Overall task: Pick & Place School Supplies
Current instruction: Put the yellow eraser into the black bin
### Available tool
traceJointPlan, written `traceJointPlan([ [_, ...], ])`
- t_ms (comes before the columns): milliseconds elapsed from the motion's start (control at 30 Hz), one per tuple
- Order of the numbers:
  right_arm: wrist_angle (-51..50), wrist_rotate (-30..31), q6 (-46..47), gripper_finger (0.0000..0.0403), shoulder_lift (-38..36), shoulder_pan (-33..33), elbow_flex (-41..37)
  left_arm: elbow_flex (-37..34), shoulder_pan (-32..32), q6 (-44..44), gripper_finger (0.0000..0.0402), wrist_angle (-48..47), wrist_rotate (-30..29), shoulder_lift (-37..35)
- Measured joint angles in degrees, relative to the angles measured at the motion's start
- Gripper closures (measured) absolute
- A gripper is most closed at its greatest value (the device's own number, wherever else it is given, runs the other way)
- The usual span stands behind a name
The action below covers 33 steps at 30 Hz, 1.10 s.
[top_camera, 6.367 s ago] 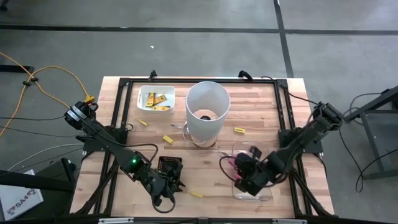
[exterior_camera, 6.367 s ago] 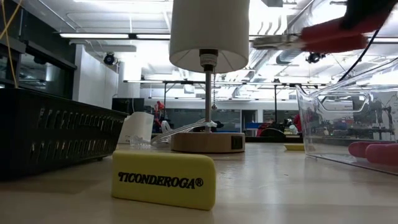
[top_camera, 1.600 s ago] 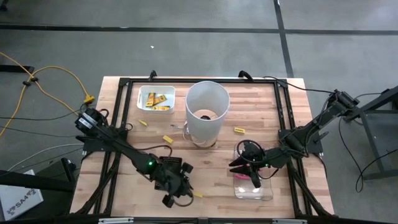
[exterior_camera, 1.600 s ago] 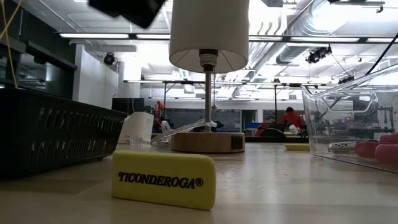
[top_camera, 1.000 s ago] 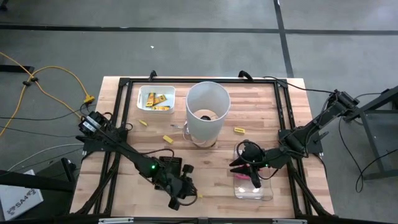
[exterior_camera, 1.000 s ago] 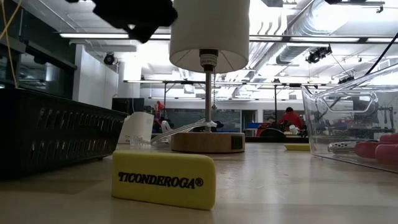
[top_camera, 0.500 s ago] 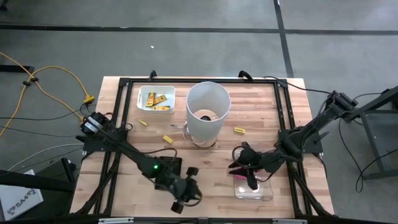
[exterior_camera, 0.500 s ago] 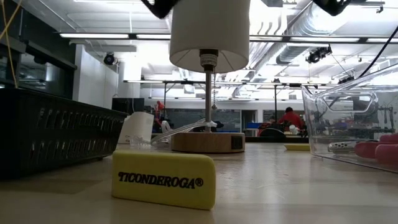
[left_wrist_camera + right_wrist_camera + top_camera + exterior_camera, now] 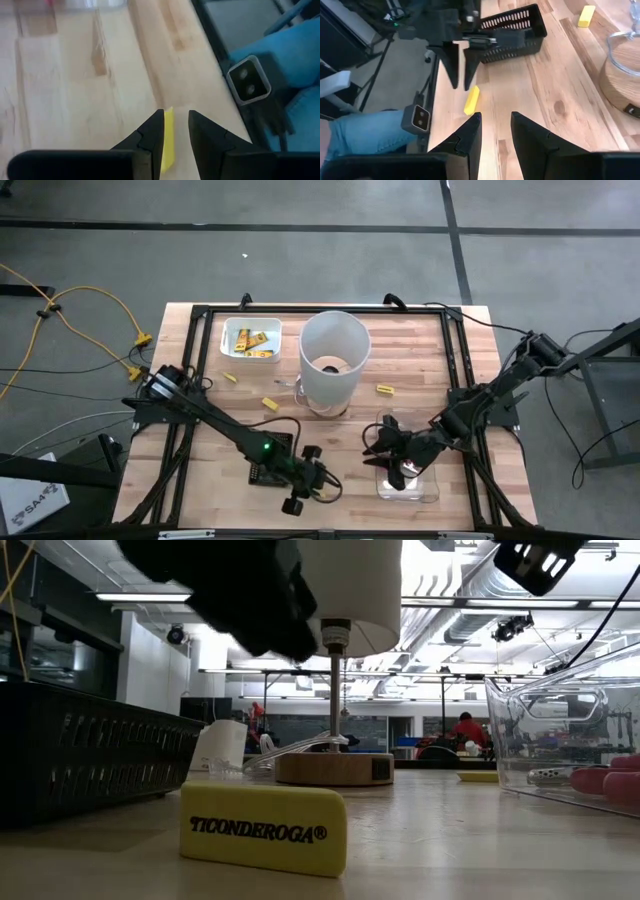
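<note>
Left gripper [image 9: 322, 489] poised over yellow eraser [image 9: 167, 139]

Bottom centre of the high view: left gripper narrowly parted, empty, eraser between and below its tips; lower right, right gripper [image 9: 383, 448] narrowly parted, empty, beside clear bin [image 9: 428, 490]

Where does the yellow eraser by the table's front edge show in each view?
High view: mostly covered by the left gripper at the front edge.
Low view: the yellow eraser lies lower centre-left, lettering readable.
Left wrist view: seen between that gripper's fingers.
Right wrist view: on the wood under the left gripper's fingertips.
Shared landmark: the left gripper, right above it.
</note>
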Motion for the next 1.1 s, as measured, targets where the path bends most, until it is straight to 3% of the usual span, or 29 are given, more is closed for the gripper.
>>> traceJointPlan([
  [367, 0.14, -0.72, -0.2, 0.0306, 0.0, 0.0, 0.0, -0.04, -2.91, -0.87, 0.0314, 0.84, -4.62, -0.08],
  [767, 0.48, -1.01, -0.13, 0.0306, 0.0, 0.0, 0.0, -0.13, -2.87, -0.7, 0.0246, -1.07, -3.96, 1.17],
  [1100, 0.62, -1.05, -0.09, 0.0306, 0.0, 0.0, 0.0, -0.13, -1.51, -1.09, 0.0238, -4.3, -4.52, 2.83],
])
